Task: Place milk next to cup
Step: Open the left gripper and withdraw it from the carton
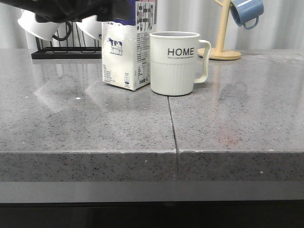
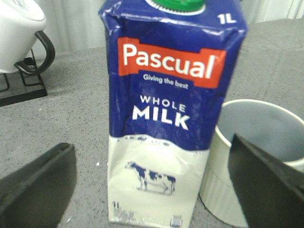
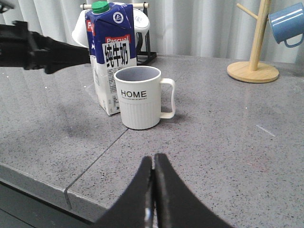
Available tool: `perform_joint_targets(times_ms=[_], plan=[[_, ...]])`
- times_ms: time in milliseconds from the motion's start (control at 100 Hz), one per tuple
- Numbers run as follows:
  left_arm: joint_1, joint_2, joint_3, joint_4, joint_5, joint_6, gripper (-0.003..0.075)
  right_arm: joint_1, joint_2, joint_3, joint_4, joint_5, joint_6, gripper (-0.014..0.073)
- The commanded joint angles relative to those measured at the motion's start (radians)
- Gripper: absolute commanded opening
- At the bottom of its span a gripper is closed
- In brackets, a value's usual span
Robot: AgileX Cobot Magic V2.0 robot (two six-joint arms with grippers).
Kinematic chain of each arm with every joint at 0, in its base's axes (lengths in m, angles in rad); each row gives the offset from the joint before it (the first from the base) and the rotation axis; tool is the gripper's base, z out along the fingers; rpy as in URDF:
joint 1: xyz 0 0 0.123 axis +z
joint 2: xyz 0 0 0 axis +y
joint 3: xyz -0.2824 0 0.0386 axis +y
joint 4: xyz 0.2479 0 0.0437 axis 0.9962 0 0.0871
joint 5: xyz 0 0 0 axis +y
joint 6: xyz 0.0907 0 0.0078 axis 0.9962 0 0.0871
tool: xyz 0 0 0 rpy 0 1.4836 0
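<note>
The milk (image 1: 126, 57) is a white carton with a dark blue top and a cow picture. It stands upright on the grey table, close against the left side of the cup (image 1: 173, 64), a cream ribbed "HOME" mug. My left gripper (image 2: 151, 142) is open, with its fingers (image 2: 38, 185) spread wide on either side of the milk (image 2: 166, 118) and clear of it. The cup (image 2: 256, 142) is just to the right of the carton. My left arm (image 1: 71, 9) hangs over the back left. My right gripper (image 3: 153, 159) is shut and empty near the table's front edge, facing the cup (image 3: 140, 99) and the milk (image 3: 110, 71).
A black rack with white mugs (image 1: 57, 47) stands behind the milk at the back left. A wooden mug tree (image 1: 223, 28) holding a blue mug (image 1: 247, 12) stands at the back right. A seam (image 1: 172, 128) runs across the table to its front edge.
</note>
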Motion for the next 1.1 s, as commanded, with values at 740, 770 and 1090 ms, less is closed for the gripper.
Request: perform_joint_targets(times_ms=[740,770,1090], plan=[[0.491,-0.728,0.337,0.067,0.282,-0.002,-0.0020,-0.001,0.014,-0.027,-0.006,-0.073,0.000,-0.0065],[0.496,-0.757,0.350,0.067,0.295,-0.002,-0.0020,-0.001,0.014,-0.027,-0.006,-0.073,0.000,-0.0065],[0.529,-1.063,0.471,0.110,0.463,-0.002,-0.0020,-0.001,0.014,-0.027,-0.006,-0.073,0.000,-0.0065]])
